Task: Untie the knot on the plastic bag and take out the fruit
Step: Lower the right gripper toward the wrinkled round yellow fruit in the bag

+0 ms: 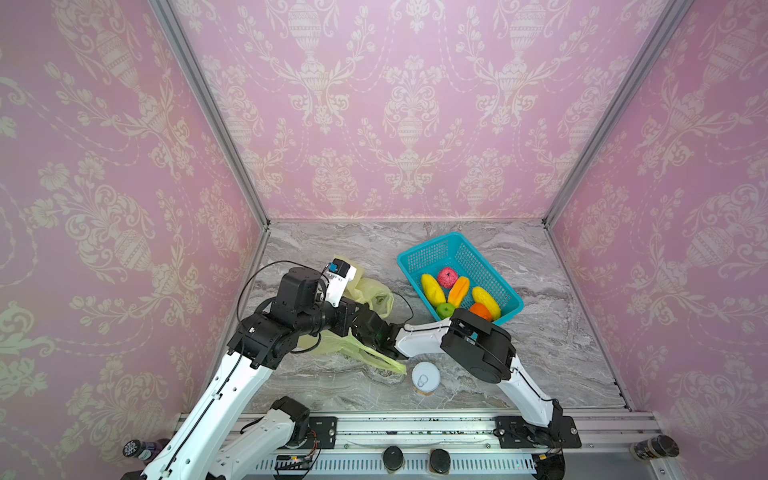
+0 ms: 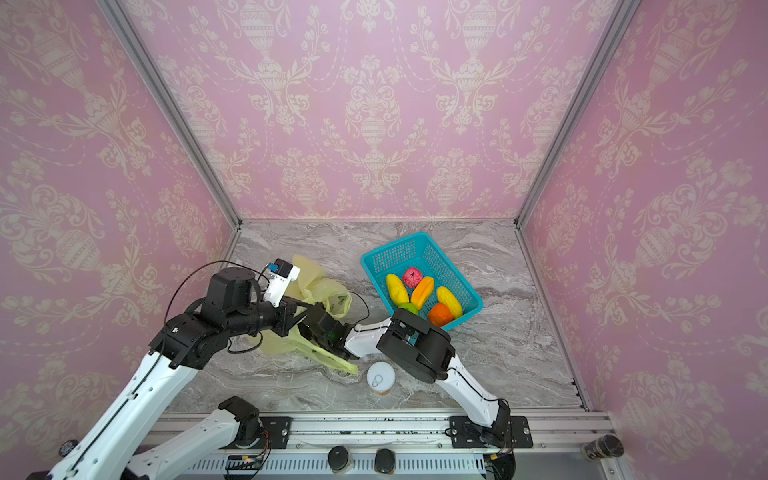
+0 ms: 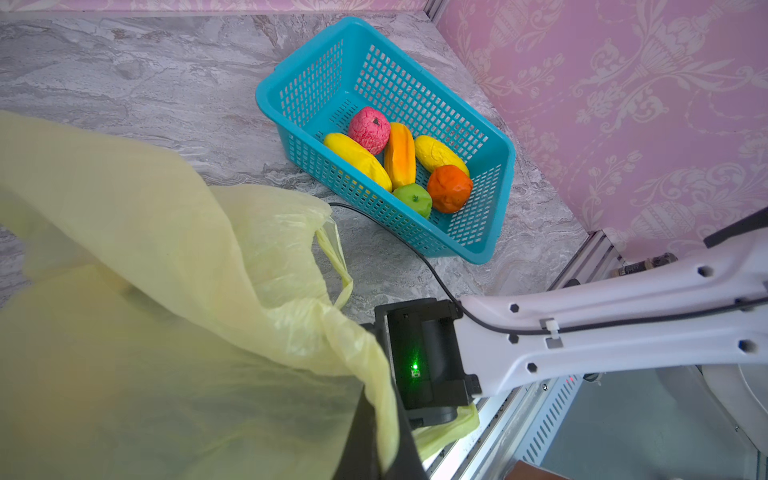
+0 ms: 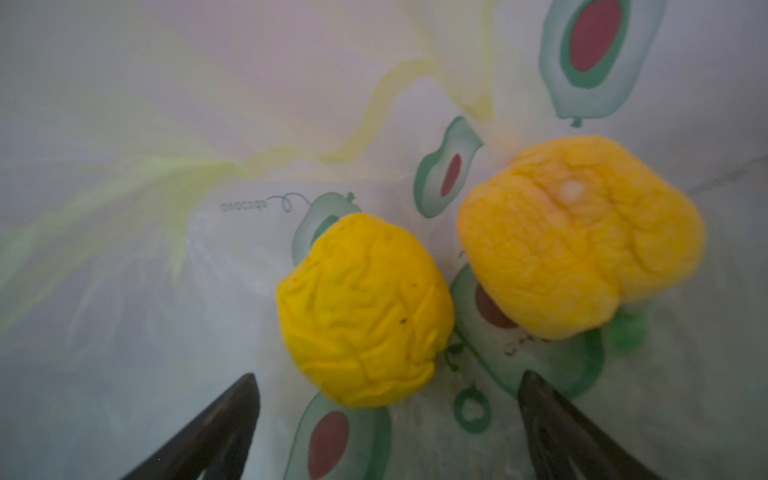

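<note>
The yellow-green plastic bag (image 1: 376, 297) lies crumpled at the table's left middle, its mouth lifted. My left gripper (image 3: 388, 453) is shut on the bag's rim film (image 3: 370, 374). A loose handle strip (image 3: 338, 257) hangs free, and the knot is not in view. My right gripper (image 4: 389, 376) is inside the bag, open, its dark fingertips (image 4: 245, 395) wide apart. Just ahead of them lie two fruits on the printed film: a yellow one (image 4: 365, 311) and an orange-yellow one (image 4: 582, 237). Neither is touched. In both top views the right fingertips are hidden by the bag.
A teal mesh basket (image 1: 428, 246) at the right back holds several fruits, among them a pink-red one (image 1: 446, 277), a green apple (image 1: 445, 309) and an orange (image 1: 480, 311). A white-lidded can (image 1: 426, 378) stands near the front edge, close under the right forearm.
</note>
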